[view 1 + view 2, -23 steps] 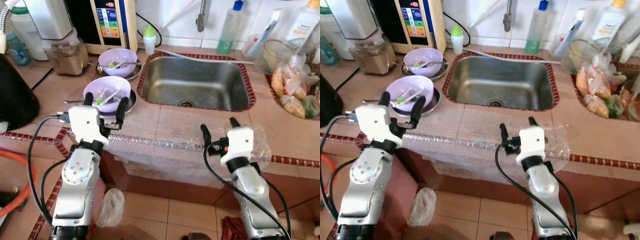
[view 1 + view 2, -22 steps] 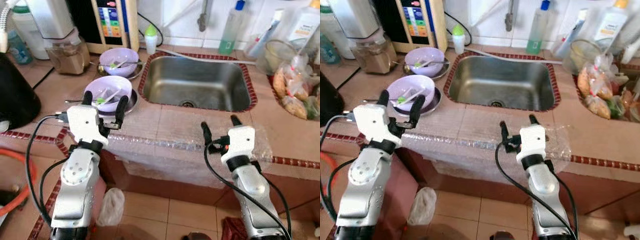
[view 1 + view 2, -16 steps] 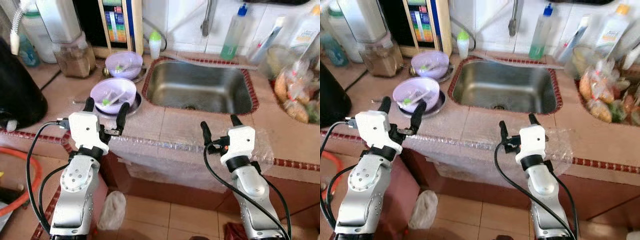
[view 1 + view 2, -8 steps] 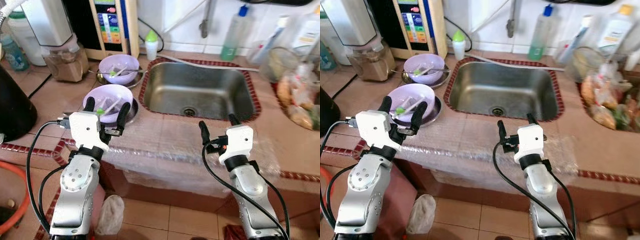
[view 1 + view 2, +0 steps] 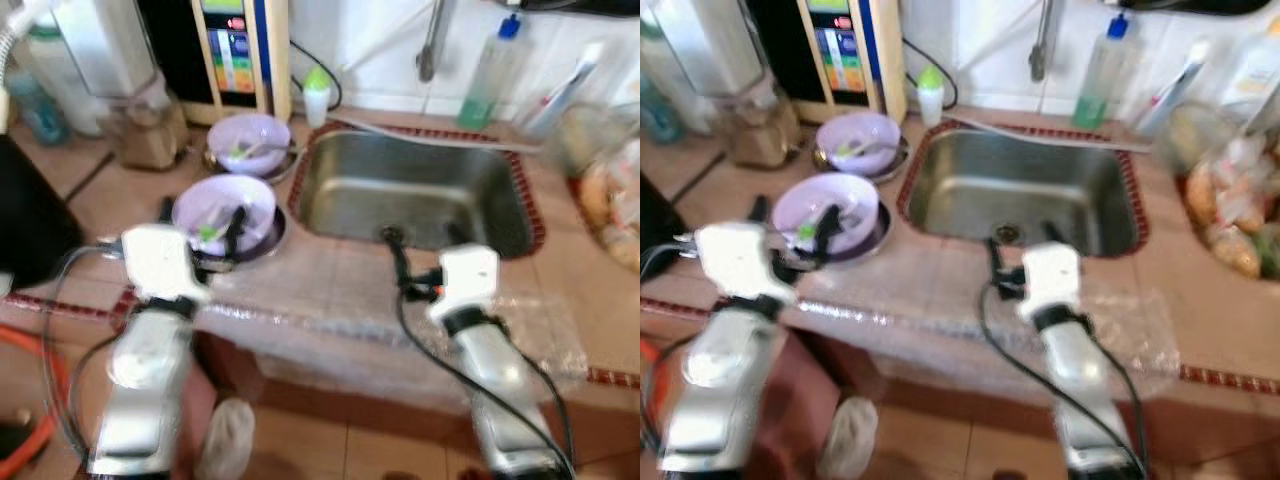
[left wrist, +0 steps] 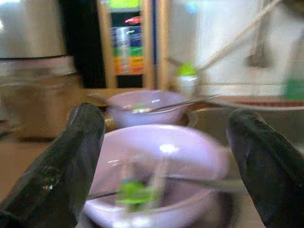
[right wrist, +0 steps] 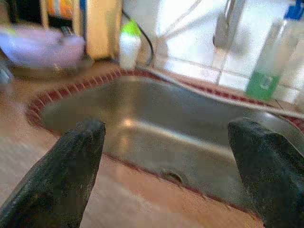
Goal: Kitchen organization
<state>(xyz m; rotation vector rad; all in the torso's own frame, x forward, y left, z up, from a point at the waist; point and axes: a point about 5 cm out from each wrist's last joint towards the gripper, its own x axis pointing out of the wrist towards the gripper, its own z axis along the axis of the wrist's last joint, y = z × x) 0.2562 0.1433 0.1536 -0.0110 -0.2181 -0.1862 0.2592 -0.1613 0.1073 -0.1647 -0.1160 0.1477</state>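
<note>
I am looking at a pale purple bowl [image 5: 224,210] sitting on a dark plate on the tiled counter [image 5: 330,275], just to the left of the sink [image 5: 420,190]. Utensils with a green bit among them are lying inside it, though everything is blurring. A second purple bowl [image 5: 248,133] is sitting behind it, nearer the wall, also with a utensil across it.

My left gripper [image 5: 198,222] is hovering at the near bowl, its fingers [image 6: 71,156] standing apart with the bowl showing between them in the left wrist view. My right gripper [image 5: 425,240] is hovering over the counter at the sink's front rim, fingers [image 7: 71,175] spread wide and holding nothing.

The counter is tan tile with a red mosaic edge, and clear bubble wrap [image 5: 500,330] is draping over its front. Along the white tiled wall are standing a small green-capped bottle [image 5: 317,95], a green soap bottle [image 5: 487,75] and an appliance with a coloured panel [image 5: 232,50]. Bagged food [image 5: 1230,225] is lying at the far right.
</note>
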